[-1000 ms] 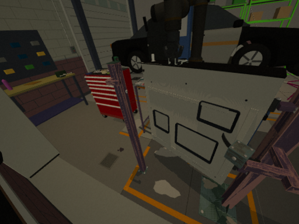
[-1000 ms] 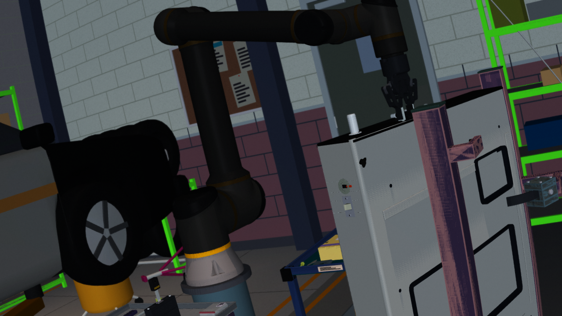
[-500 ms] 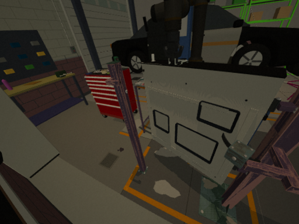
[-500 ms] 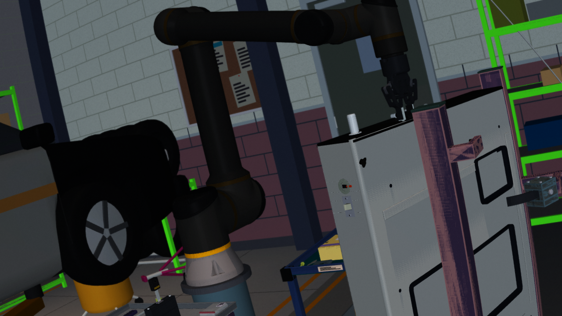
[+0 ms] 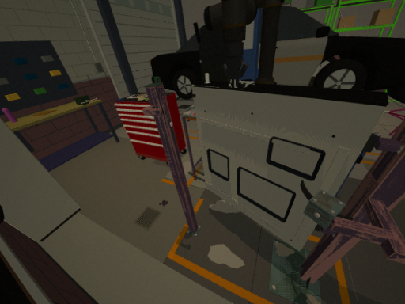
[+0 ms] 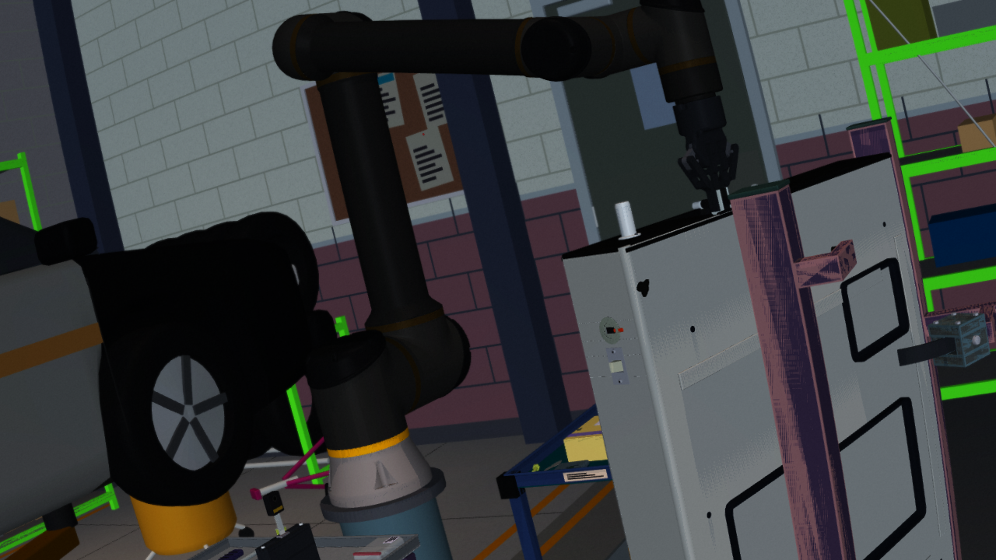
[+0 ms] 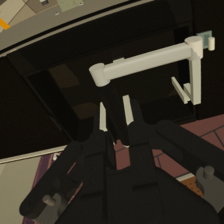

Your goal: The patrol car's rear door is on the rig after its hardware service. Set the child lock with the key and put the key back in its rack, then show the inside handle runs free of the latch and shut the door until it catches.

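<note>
The cream inside handle (image 7: 143, 62) is a long bar hinged on the dark inner side of the door, with a downward arm at its far right end. My gripper (image 7: 116, 127) reaches down over the door's top edge and is closed on the dark grip under the handle's left end. From the second side camera my gripper (image 6: 709, 198) sits at the top edge of the grey door (image 6: 766, 376), beside the purple rig post (image 6: 787, 362). The child lock (image 6: 611, 329) is a small round fitting on the door's edge face. The key is not visible.
Behind the door stands a black patrol car (image 5: 316, 55) and the arm's dark column (image 6: 376, 265). A red tool chest (image 5: 152, 124) and a workbench (image 5: 51, 114) lie to the left. Purple rig beams (image 5: 368, 221) and a grey latch block (image 5: 324, 208) crowd the right.
</note>
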Available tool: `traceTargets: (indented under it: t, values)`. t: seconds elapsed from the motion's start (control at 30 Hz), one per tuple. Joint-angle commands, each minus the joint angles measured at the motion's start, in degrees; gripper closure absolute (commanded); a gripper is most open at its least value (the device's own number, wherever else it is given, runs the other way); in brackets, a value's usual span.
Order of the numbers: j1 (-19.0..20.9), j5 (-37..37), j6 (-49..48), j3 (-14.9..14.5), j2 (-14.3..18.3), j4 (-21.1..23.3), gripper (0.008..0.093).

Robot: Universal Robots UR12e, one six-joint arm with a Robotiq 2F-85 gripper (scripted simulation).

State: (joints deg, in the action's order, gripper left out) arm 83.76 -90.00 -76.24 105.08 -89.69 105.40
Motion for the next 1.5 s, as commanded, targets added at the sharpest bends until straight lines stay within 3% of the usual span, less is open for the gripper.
traceTargets:
  t: [0.0, 0.1, 1.47]
  values:
    - [0.0, 0.0, 0.0, 0.0, 0.0, 0.0, 0.0879]
    - [0.0, 0.0, 0.0, 0.0, 0.0, 0.0, 0.0934]
    - [0.1, 0.0, 0.1, -1.2, -0.3, -1.4, 0.0934]
